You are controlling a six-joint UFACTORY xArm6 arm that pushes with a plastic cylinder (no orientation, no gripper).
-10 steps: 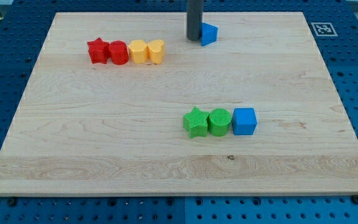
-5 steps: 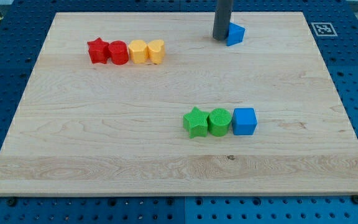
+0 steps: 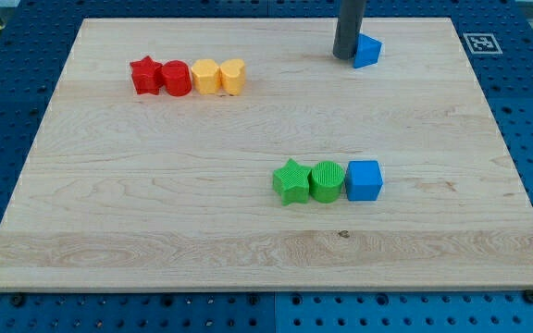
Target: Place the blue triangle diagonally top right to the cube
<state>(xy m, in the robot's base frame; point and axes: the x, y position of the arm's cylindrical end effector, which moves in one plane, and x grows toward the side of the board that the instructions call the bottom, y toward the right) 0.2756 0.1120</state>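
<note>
The arm carries no fingers at all, so there is nothing to be apart or clamped: it ends in a straight dark rod, and my tip (image 3: pixel 346 57) stands on the desk (image 3: pixel 155 222) near the view's top, touching the left flank of the blue triangle (image 3: pixel 367 50).

The blue triangle sits close to the desk's top edge, well apart from the blue cube (image 3: pixel 364 179), roughly straight above it in the view and only barely to the right.

By the look of it the triangle is a small, stiff, light piece, probably plastic, and should slide readily on smooth wood. It cannot be gripped, only shoved; a push against a flat face near its middle seems safest, since a push near a corner would likely spin it.

The desk is pale wood with a fine grain, lying on a blue perforated base. The cube ends a touching row with a ribbed green cylinder (image 3: pixel 326 180) and a green star (image 3: pixel 291 181). At the upper left stands another row: red star (image 3: pixel 143 75), a rounded red block (image 3: pixel 176 79) and two rounded yellow blocks (image 3: pixel 205 77) (image 3: pixel 233 76).
</note>
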